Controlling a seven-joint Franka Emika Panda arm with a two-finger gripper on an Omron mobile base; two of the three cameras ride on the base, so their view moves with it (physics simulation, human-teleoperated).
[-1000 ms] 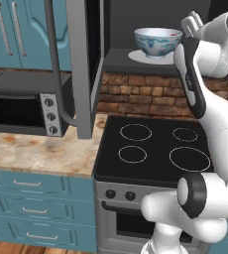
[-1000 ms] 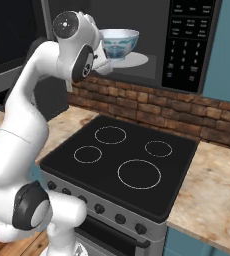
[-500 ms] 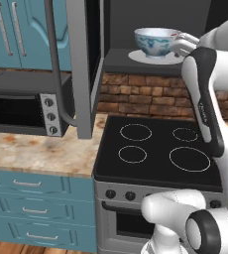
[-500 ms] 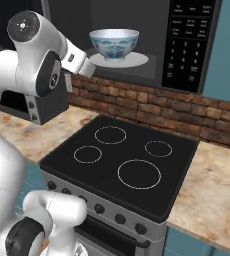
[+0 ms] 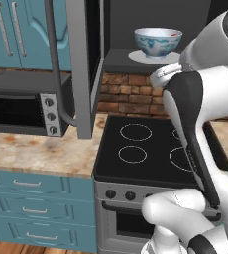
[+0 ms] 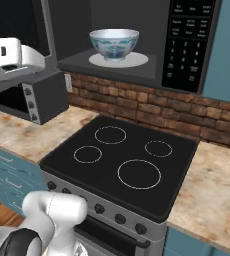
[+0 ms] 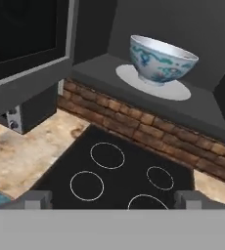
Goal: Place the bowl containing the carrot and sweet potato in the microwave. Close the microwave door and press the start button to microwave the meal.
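Note:
The patterned bowl (image 5: 157,41) (image 6: 114,43) (image 7: 159,61) stands upright on the white turntable plate (image 7: 153,88) inside the microwave (image 6: 152,60). Its wall hides the carrot and sweet potato. The microwave door (image 5: 84,64) (image 7: 29,41) stands swung open to the left, its bar handle (image 5: 56,74) facing the room. The black keypad panel (image 6: 188,46) is right of the cavity. My gripper (image 7: 113,199) is open and holds nothing, pulled back in front of the cavity above the stove, well short of the bowl.
A black stove (image 5: 141,149) (image 6: 122,155) with ring burners lies under the microwave. The small toaster oven (image 5: 22,106) (image 6: 32,95) sits on the marbled counter (image 5: 41,154) at left, under the open door. A brick backsplash (image 6: 137,102) runs behind.
The arm has drawn back out of the microwave and swung away from the bowl, which stays on the plate. The jaws stayed open.

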